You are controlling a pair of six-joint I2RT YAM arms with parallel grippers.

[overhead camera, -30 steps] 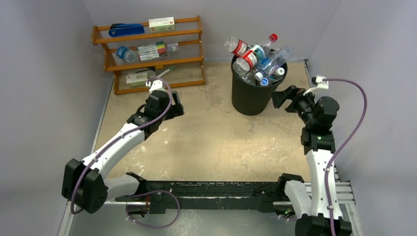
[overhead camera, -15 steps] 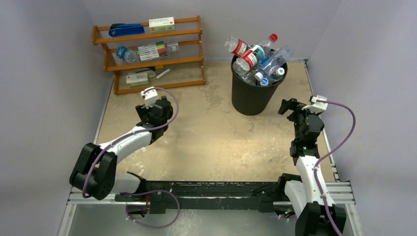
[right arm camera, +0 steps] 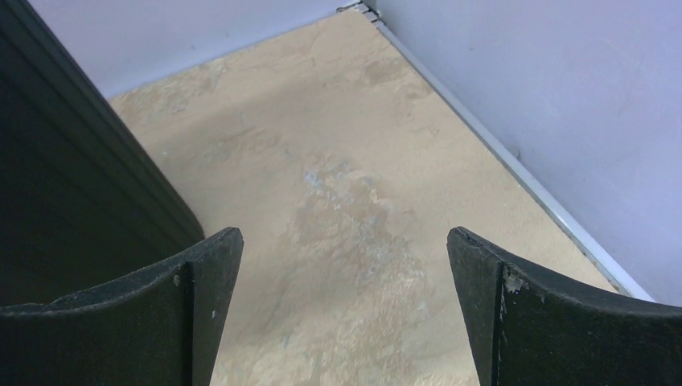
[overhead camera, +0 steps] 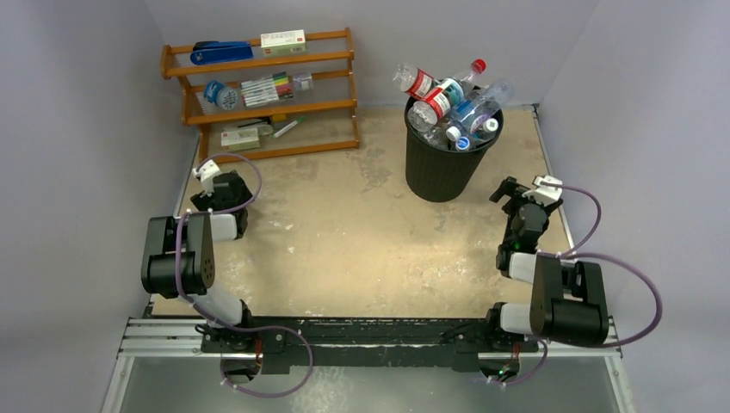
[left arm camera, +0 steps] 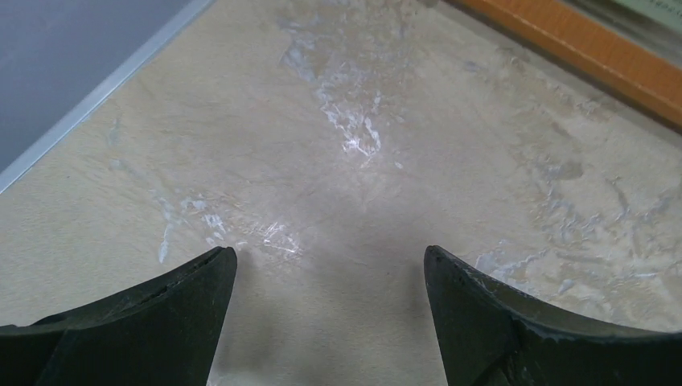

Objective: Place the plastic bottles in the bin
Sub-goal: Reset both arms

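Note:
The black bin (overhead camera: 441, 168) stands at the back right of the table, heaped above its rim with plastic bottles (overhead camera: 452, 101), mostly clear with red, blue and white labels. My left gripper (overhead camera: 227, 183) sits low at the left side on a folded arm, far from the bin. In the left wrist view the left gripper (left arm camera: 330, 253) is open over bare tabletop. My right gripper (overhead camera: 510, 191) hangs just right of the bin, apart from it. In its own view the right gripper (right arm camera: 344, 233) is open and empty, with the bin's wall (right arm camera: 64, 161) at the left.
A wooden three-tier shelf rack (overhead camera: 258, 95) stands at the back left with a blue stapler (overhead camera: 220, 52), pens and small boxes; its bottom rail (left arm camera: 595, 48) shows ahead of the left gripper. Grey walls enclose the table; the right wall's metal edge (right arm camera: 515, 165) runs close to the right gripper.
Both arms have folded back toward their bases. The left gripper has moved left and nearer, opening slightly wider. The right gripper has drawn back and down from the bin's side.

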